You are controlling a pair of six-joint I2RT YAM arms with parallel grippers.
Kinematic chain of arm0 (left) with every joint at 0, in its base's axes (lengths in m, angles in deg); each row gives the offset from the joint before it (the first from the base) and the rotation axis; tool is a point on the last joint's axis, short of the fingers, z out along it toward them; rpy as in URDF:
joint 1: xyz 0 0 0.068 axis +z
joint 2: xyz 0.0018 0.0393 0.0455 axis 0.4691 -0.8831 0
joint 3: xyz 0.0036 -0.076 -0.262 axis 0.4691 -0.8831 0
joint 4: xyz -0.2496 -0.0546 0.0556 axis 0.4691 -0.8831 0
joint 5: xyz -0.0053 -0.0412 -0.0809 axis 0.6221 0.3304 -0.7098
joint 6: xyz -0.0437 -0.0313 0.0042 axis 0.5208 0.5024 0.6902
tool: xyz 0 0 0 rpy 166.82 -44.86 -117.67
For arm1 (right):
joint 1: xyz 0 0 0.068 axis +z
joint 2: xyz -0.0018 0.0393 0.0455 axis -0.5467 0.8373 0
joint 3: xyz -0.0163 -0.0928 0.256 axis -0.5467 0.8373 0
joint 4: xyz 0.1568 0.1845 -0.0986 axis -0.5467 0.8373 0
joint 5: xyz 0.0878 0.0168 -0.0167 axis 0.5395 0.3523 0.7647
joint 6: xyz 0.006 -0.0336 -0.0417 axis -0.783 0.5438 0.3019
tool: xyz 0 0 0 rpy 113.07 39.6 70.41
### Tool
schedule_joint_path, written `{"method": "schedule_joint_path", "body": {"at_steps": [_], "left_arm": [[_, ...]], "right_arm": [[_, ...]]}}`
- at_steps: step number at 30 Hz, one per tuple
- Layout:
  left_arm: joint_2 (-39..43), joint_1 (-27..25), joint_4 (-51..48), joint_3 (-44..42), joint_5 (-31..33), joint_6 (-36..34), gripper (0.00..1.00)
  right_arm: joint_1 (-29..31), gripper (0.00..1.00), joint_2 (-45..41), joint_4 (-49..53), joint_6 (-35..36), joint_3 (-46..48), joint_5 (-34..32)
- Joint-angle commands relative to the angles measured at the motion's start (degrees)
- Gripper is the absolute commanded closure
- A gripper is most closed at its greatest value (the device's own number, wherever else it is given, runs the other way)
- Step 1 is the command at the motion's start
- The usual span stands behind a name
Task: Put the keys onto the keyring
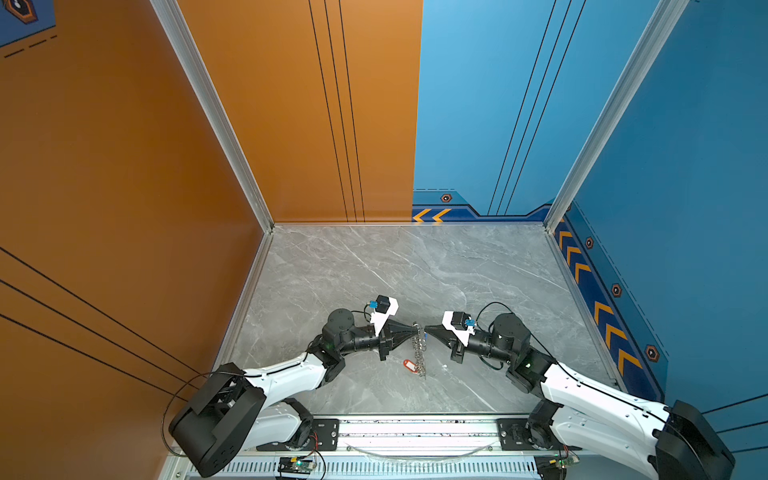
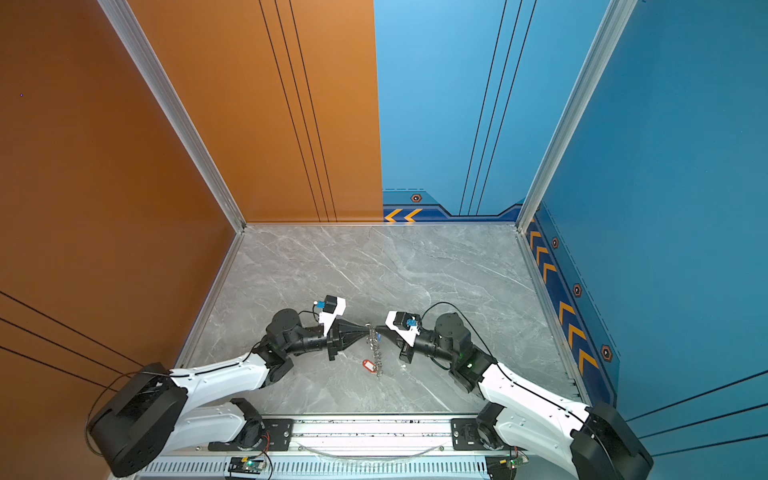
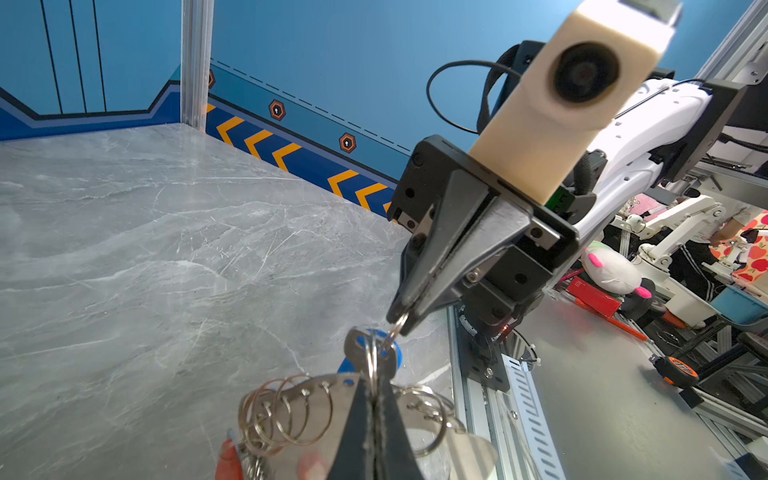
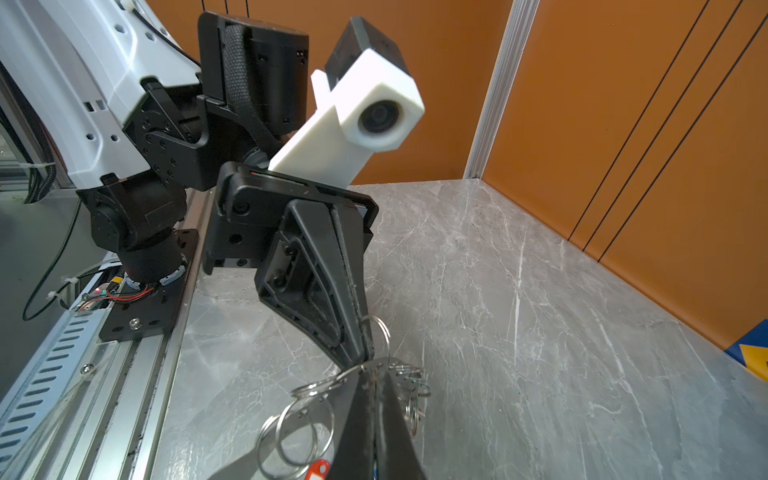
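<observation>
Well, low in the middle of both top views the two arms meet tip to tip: the left gripper (image 1: pixel 415 329) clamps the keyring (image 1: pixel 419 353), its red tag (image 1: pixel 410 365) dangling, while the right gripper (image 1: pixel 426 329) pinches the small ring of a blue-tagged key (image 3: pixel 358 348)

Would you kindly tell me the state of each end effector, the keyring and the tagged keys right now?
left end effector: shut on the keyring.
right end effector: shut on the split ring of the blue-tagged key.
keyring: held upright, edge-on, by the left end effector.
blue-tagged key: hanging beside the keyring's held edge; threaded or not, cannot tell.
red tag: dangling by the keyring's lower end.
</observation>
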Motion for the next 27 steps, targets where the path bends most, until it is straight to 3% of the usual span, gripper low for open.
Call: {"method": "schedule_joint_path", "body": {"at_steps": [1, 10, 27], "left_arm": [[-1.2, 0.5, -1.7, 3.2, -2.2, 1.6, 1.00], [-1.6, 0.6, -1.7, 3.2, -2.2, 1.6, 1.00], [-1.4, 0.2, -1.7, 3.3, -2.0, 1.5, 1.00]], "right_arm": [[1.4, 1.00, -0.4, -1.2, 2.3, -0.5, -4.7], [3.9, 1.00, 0.7, -1.3, 5.7, -0.7, -12.4], [6.0, 1.00, 3.4, 0.9, 8.7, -1.1, -15.6]]}}
